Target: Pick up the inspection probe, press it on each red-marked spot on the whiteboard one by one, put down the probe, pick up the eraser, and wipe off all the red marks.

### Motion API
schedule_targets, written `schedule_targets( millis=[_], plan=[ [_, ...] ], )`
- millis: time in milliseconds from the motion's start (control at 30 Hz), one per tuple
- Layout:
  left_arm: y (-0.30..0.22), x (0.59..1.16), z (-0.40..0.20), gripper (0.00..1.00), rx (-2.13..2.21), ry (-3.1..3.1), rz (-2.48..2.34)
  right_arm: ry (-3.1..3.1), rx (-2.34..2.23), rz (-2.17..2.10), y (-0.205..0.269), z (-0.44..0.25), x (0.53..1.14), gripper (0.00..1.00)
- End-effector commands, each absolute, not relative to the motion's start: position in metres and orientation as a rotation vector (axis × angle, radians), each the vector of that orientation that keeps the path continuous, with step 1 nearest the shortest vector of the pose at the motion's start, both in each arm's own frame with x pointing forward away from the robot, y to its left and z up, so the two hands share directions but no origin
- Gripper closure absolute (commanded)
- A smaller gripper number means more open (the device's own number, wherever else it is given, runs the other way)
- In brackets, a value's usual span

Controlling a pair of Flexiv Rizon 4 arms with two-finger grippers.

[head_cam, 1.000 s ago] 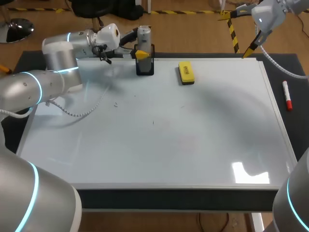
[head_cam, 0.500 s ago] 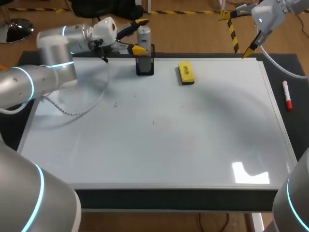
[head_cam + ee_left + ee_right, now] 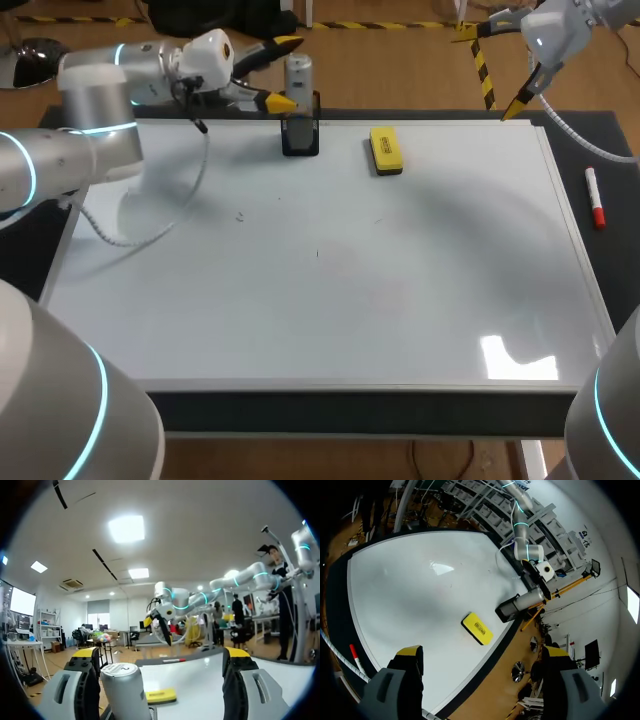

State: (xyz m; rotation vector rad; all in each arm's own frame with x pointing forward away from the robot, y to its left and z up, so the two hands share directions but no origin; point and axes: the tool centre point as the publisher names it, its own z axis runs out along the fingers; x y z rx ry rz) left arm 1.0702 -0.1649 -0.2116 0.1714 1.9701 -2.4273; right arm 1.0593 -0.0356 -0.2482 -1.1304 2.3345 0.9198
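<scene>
Our left tool (image 3: 283, 72) has its 2 fingers apart with the inspection probe (image 3: 298, 72) between them, upright in its holder (image 3: 300, 135) and nearer 1 finger, so we judge that closing off-centre could tip it or jam it in the holder

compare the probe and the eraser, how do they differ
The probe is a grey cylinder; the eraser is a flat yellow block. The probe stands upright in a black holder; the eraser lies flat on the whiteboard. The probe is between the open fingers of the left gripper; no gripper is near the eraser. Both sit at the whiteboard's far edge, ungripped.
</scene>
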Motion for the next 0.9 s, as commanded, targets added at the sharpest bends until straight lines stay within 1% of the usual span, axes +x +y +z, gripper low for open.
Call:
schedule_targets(
  millis=[33, 400, 900],
  plan=[
    [-0.161, 1.052, -0.202, 0.00, -0.073, 1.961, -2.259, 2.337, -1.136, 0.915, -0.036, -0.248, 1.060, 0.00],
    [-0.147, 1.018, -0.196, 0.00, -0.125, 1.928, -2.227, 2.337, -1.136, 0.915, -0.036, -0.248, 1.060, 0.00],
    [-0.126, 0.972, -0.211, 0.00, -0.263, 1.900, -2.196, 2.337, -1.136, 0.915, -0.036, -0.248, 1.060, 0.00]
  ],
)
